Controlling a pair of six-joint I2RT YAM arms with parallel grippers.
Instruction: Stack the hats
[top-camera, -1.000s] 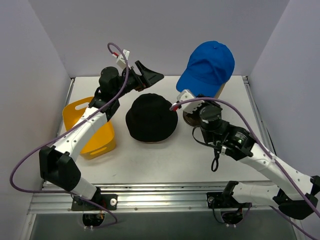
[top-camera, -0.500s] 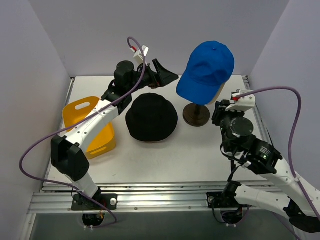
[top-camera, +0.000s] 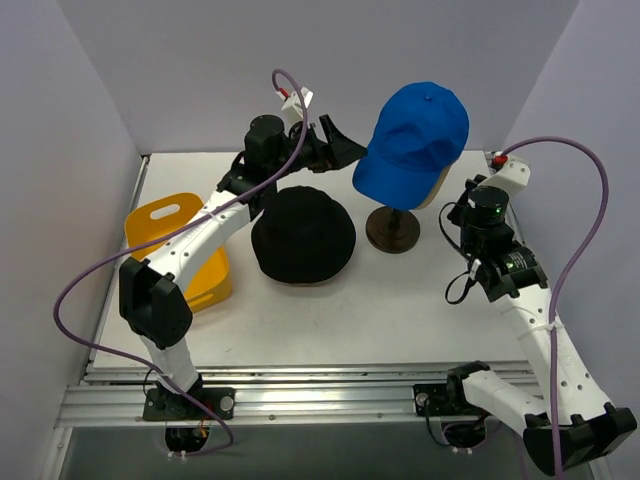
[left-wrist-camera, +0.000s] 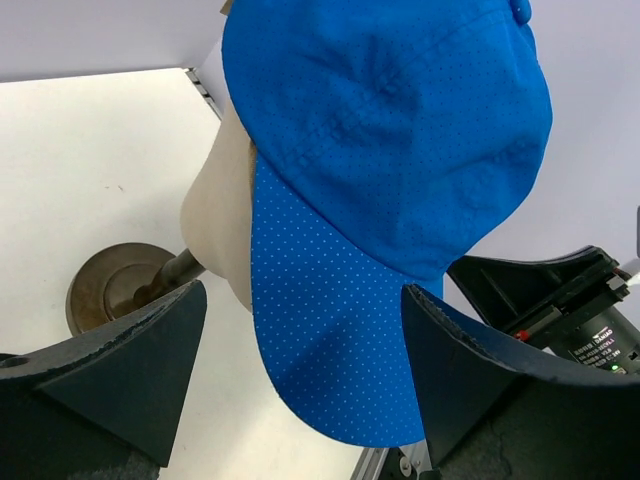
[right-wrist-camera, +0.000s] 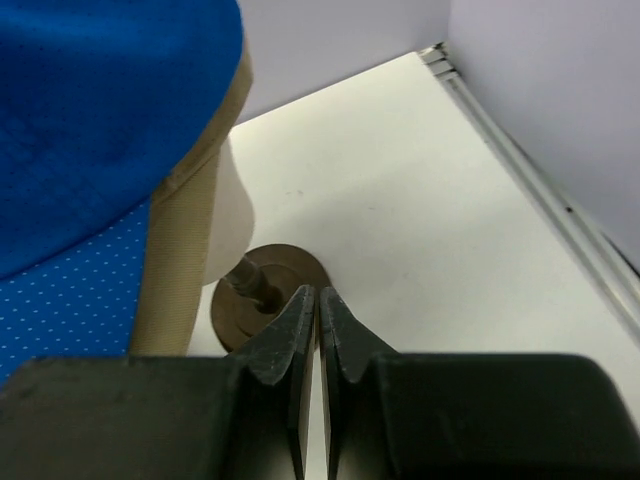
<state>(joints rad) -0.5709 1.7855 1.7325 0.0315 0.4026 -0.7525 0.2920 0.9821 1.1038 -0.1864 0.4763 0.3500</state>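
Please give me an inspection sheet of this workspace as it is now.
Surface: white table, no spill seen.
Job's things: blue cap on the mannequin head, tan edge beneath; black bucket hat flat on the table.
Clutter: yellow tray at the left.
End effectors: left end effector open, cap's brim ahead of its fingers; right end effector shut, holding nothing.
Cables: purple cable looping beside each arm.
Surroundings: plain walls, nothing else seen.
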